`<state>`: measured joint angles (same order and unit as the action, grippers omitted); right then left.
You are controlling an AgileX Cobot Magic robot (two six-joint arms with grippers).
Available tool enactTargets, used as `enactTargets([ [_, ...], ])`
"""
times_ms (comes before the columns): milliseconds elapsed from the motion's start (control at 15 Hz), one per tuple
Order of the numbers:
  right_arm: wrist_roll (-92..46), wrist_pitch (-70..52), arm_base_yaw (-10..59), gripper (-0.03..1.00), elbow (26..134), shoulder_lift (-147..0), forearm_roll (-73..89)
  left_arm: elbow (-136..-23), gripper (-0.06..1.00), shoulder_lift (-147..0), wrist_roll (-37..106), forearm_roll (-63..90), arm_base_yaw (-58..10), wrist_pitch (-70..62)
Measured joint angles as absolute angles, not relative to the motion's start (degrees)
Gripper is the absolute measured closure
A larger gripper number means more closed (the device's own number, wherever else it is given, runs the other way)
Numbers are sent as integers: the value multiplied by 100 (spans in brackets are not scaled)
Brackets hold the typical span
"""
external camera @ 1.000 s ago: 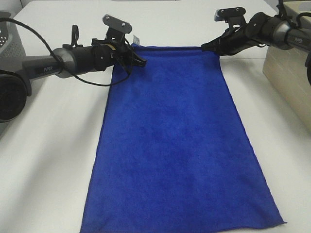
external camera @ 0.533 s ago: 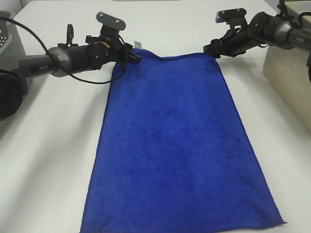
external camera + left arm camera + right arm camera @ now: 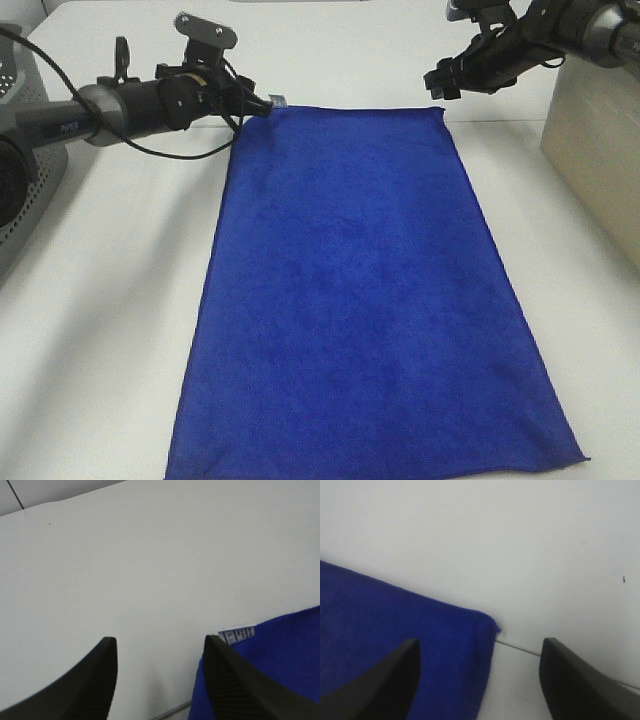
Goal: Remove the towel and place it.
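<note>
Overhead view shows me the towel [image 3: 370,300] lying flat on the table [image 3: 100,330]; my left gripper [image 3: 159,680] and right gripper [image 3: 480,680] are spread, holding nothing, so placing looks done.

towel [image 3: 370,300] near hem clipped at 6 o'clock frame edge, white tag [image 3: 237,634] print unreadable (too blurred), right arm cropped at 1 o'clock

A white desk [image 3: 100,300] fills almost the whole high view, evenly lit, with soft shadows along its left side. At its left edge stands a grey perforated bin [image 3: 25,150], and at its right edge a pale beige box [image 3: 595,150]. A thin seam [image 3: 520,650] crosses the white surface in the right wrist view.
</note>
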<state>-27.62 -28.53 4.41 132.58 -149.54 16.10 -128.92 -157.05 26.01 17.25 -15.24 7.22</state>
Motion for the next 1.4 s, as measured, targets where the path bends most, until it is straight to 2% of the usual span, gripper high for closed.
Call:
enactTargets([
  [133,-2767,-3484,441,30,13258,-14622,1558,-12972,44,-15327,2590,1730,-1518,-115],
  [467,-2303,-5541,441,30,13258,-13579,1490,-13224,42,-14152,1977,1501,-1438,-3501],
  [600,-1885,-6257,441,28,13258,-13149,1427,-13224,32,-13694,1272,1049,-1415,-4589],
  [733,-1576,-6835,441,21,13258,-12737,1037,-13230,20,-13298,619,642,-1415,-5351],
  [933,-527,-6967,384,16,13258,-12078,-86,-13253,17,-12817,-160,97,-1318,-6492],
  [1200,-372,-6973,-11,16,13041,-11528,0,-13253,17,-12617,-619,-178,-539,-6944],
  [1400,-372,-6973,-235,16,12170,-10823,-103,-13201,17,-12582,-619,-252,-384,-6956],
])
